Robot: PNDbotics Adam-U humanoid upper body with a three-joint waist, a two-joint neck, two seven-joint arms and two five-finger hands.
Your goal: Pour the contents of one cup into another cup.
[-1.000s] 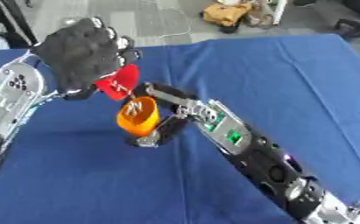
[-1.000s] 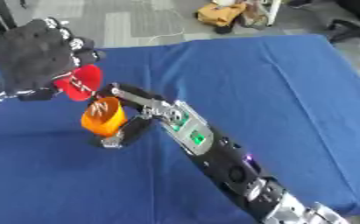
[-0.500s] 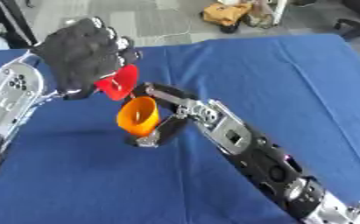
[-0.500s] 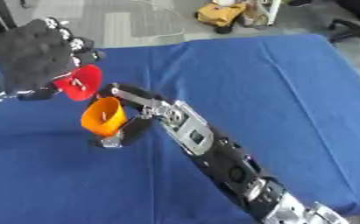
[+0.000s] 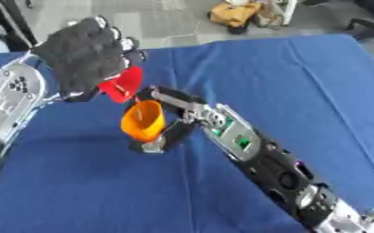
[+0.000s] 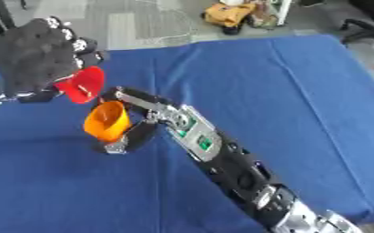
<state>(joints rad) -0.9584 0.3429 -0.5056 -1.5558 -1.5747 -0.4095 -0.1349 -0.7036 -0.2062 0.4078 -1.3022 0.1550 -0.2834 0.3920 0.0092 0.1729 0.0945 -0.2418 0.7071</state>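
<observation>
The left hand [image 5: 86, 61] is curling its fingers round the red cup [image 5: 122, 84] and tipping it, mouth down, just above the orange cup [image 5: 143, 120]. The right hand [image 5: 162, 132] is gripping the orange cup, tilted, over the blue table [image 5: 301, 82], fingers wrapped about its far side.

Office or lab workspace, blue cloth-covered table [image 5: 301, 77], grey carpeted floor [image 6: 154, 20] beyond it, black office chair [image 6: 369, 22] at the far right, a yellow-brown bag [image 5: 234, 13] on the floor
</observation>
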